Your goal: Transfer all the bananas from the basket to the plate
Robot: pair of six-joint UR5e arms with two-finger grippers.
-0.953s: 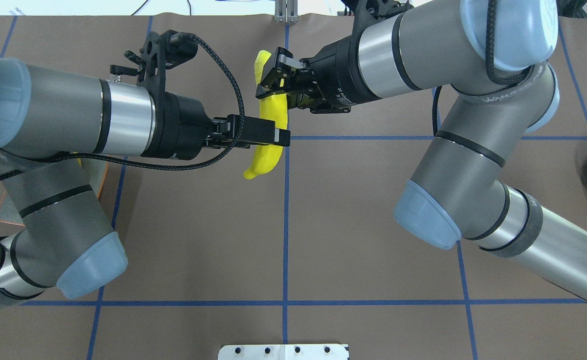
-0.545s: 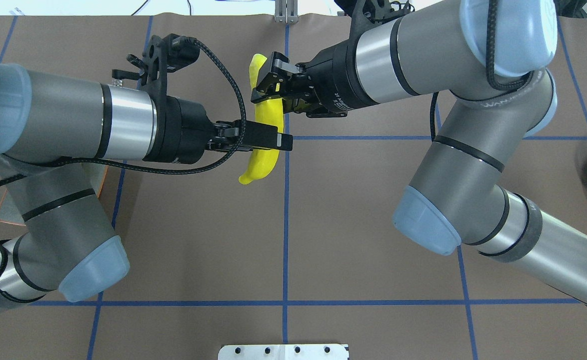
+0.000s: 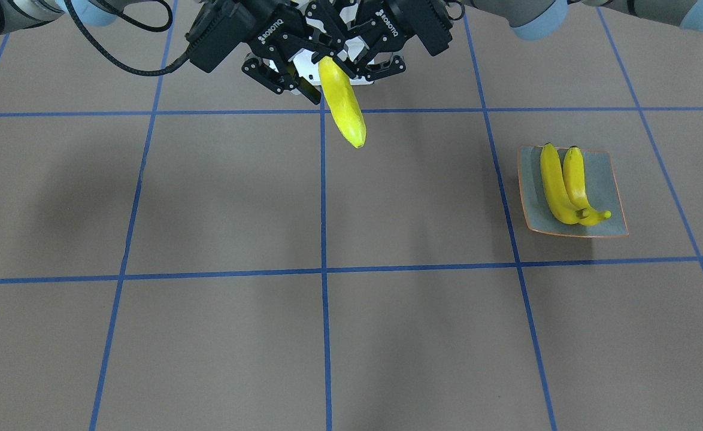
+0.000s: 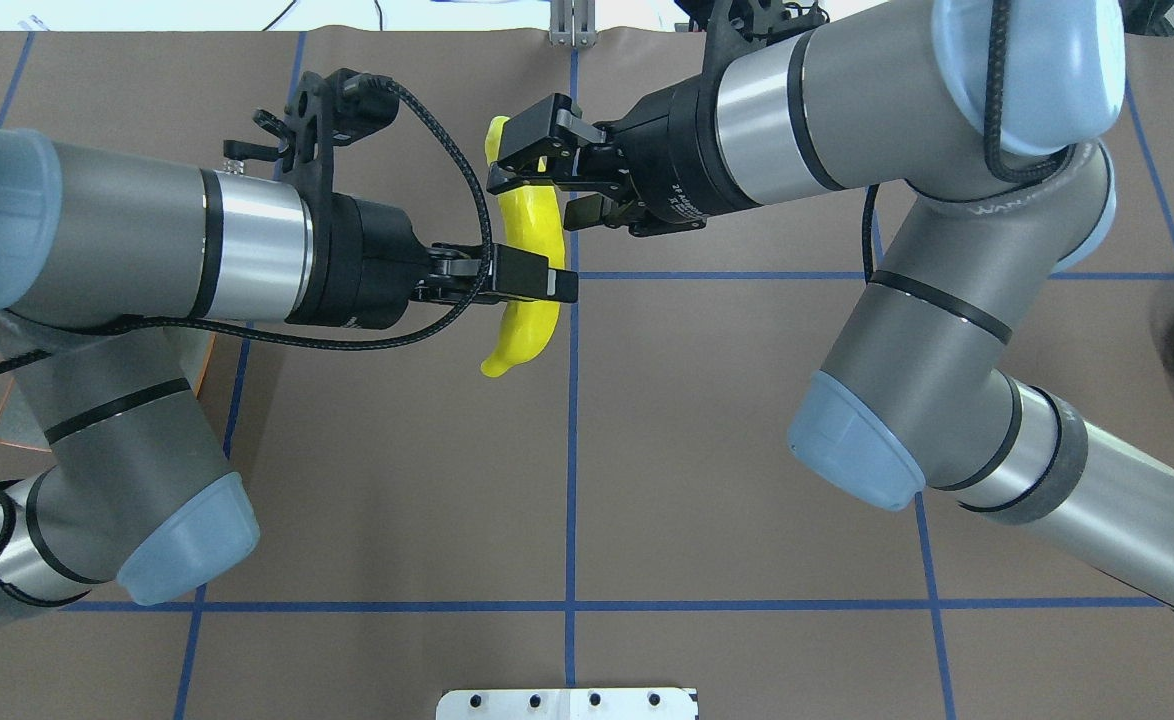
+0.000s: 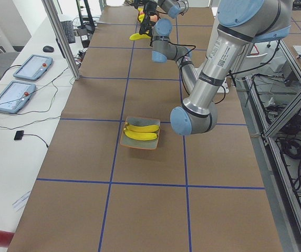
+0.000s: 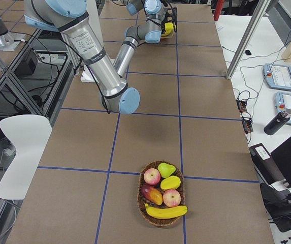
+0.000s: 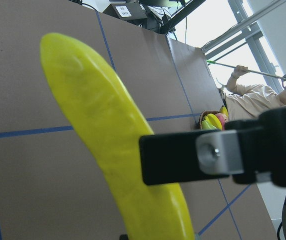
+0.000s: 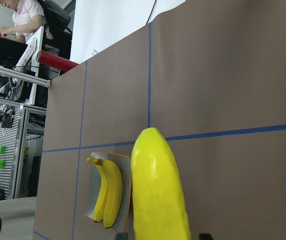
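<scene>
Banana (image 4: 532, 235) clamped mid-air in left end effector (image 4: 539, 285), loose inside right end effector (image 4: 537, 198), jaws apart.

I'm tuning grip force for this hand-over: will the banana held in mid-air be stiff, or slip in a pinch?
Probably stiff: the banana juts out both sides of the left gripper without sagging. Its glossy skin may let it slip or pivot in so narrow a pinch. Being curved, it likely rocks rather than rolls when set down.
</scene>
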